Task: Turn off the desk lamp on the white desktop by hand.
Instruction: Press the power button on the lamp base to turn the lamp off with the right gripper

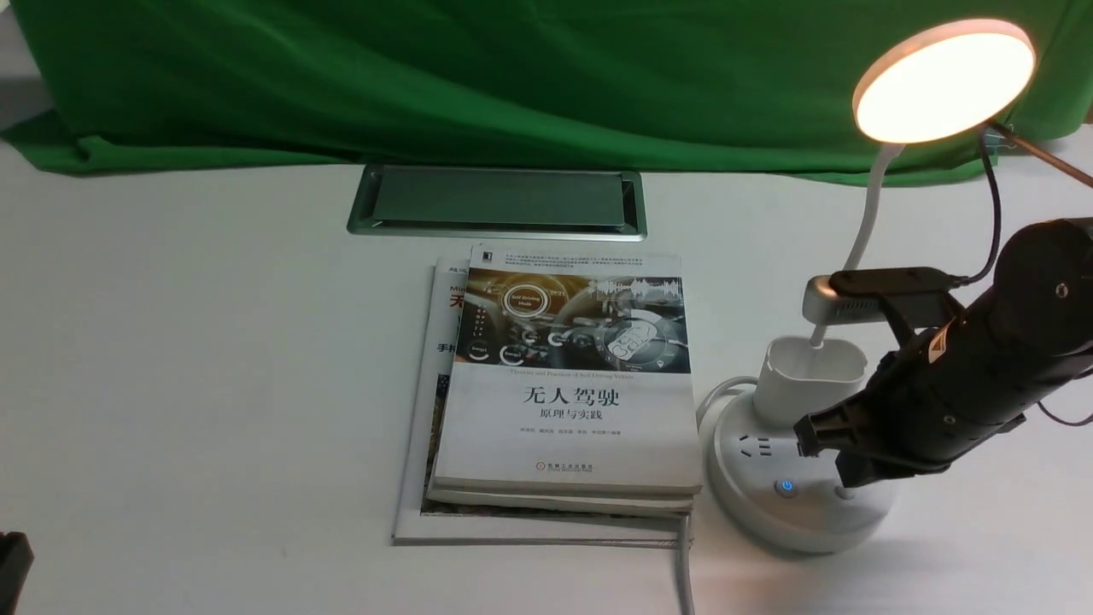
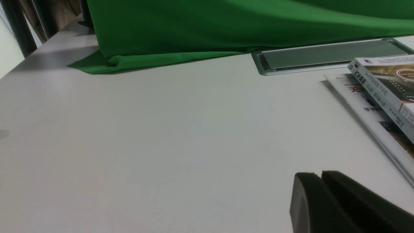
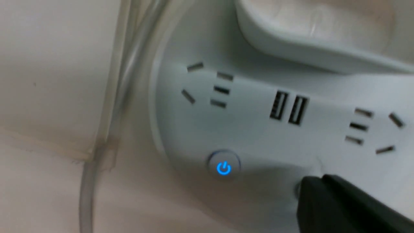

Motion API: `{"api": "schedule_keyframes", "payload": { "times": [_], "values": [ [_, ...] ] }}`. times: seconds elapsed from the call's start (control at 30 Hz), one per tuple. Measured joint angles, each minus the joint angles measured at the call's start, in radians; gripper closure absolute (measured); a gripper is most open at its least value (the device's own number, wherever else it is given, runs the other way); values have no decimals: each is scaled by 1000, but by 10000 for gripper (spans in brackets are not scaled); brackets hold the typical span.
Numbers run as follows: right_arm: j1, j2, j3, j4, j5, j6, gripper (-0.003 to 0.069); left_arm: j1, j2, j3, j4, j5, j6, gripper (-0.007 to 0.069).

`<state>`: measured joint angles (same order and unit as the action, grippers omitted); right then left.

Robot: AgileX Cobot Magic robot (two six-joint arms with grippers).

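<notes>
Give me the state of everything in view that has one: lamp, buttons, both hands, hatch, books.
Desk lamp: lit, head glowing.
Power button: glowing blue.
Right hand: shut, tip at the lamp base; whether it is pressing, cannot tell.
Second button: partly hidden by that tip.
Left hand: shut, empty, away from the lamp.
Cable hatch: closed.
Books: closed, stacked.

- One desk lamp point(image 1: 943, 81).
- On its base: one blue-lit power button point(image 3: 223, 168), two USB ports point(image 3: 278, 105), two outlet groups point(image 3: 221, 90).
- One book point(image 1: 568, 376) and one magazine point(image 2: 362, 97).
- One cable hatch point(image 1: 495, 201).
- One green cloth point(image 1: 470, 77).
- One white tabletop point(image 1: 213, 359).
- Two end effectors: right end effector point(image 1: 824, 457), left end effector point(image 2: 323, 200).
</notes>
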<state>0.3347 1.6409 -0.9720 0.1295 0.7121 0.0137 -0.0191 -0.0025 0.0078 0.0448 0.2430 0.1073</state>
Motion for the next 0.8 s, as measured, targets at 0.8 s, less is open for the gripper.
{"api": "schedule_keyframes", "payload": {
  "times": [0.8],
  "values": [
    [-1,-33,-9,3,17,-26,610,0,0,0,0,0,1,605]
  ]
}}
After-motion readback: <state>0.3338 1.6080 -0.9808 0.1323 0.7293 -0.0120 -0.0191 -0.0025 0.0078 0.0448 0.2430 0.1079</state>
